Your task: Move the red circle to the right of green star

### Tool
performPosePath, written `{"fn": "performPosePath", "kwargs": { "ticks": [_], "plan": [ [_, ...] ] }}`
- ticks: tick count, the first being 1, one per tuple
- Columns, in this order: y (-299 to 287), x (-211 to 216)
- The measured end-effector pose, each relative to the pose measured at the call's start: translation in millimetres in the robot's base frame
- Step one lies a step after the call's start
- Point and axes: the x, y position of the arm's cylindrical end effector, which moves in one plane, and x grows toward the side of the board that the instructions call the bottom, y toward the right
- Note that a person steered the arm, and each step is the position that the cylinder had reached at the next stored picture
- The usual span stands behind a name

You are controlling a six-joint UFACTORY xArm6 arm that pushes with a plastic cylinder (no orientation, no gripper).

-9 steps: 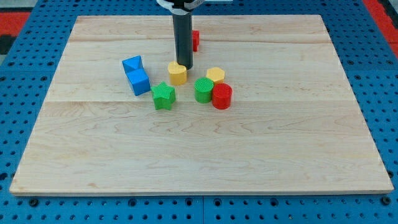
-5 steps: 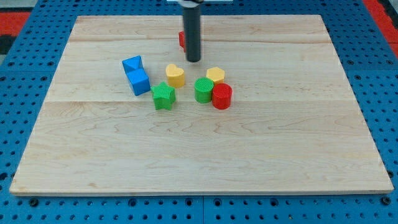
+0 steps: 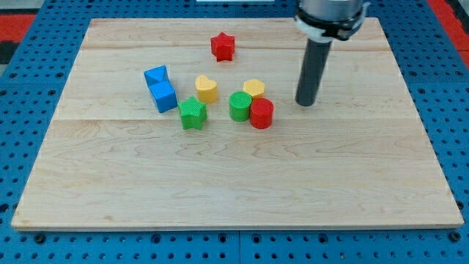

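Observation:
The red circle (image 3: pixel 261 114) sits near the board's middle, touching the green round block (image 3: pixel 239 106) on its left. The green star (image 3: pixel 193 113) lies further to the view's left, with the green round block between it and the red circle. My tip (image 3: pixel 305 103) stands on the board to the right of the red circle and slightly above it, a small gap away, touching no block.
A yellow hexagon (image 3: pixel 254 89) sits just above the red circle. A yellow heart (image 3: pixel 207 89) lies above the green star. Two blue blocks (image 3: pixel 160 88) sit at the left. A red star (image 3: pixel 223 46) lies near the top. The wooden board (image 3: pixel 234 183) rests on a blue pegboard.
My tip has moved from beside the yellow heart, up past the red star, then across to the right of the red circle. The red star is now uncovered. No block moved except the yellow heart, which shifted slightly.

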Motion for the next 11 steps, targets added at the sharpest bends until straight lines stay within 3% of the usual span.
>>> {"fn": "performPosePath", "kwargs": {
  "ticks": [3,5,10,11],
  "plan": [
    [-57.0,-1.4],
    [-57.7,-16.6],
    [-36.6,47.9],
    [-33.9,78.5]
  ]
}}
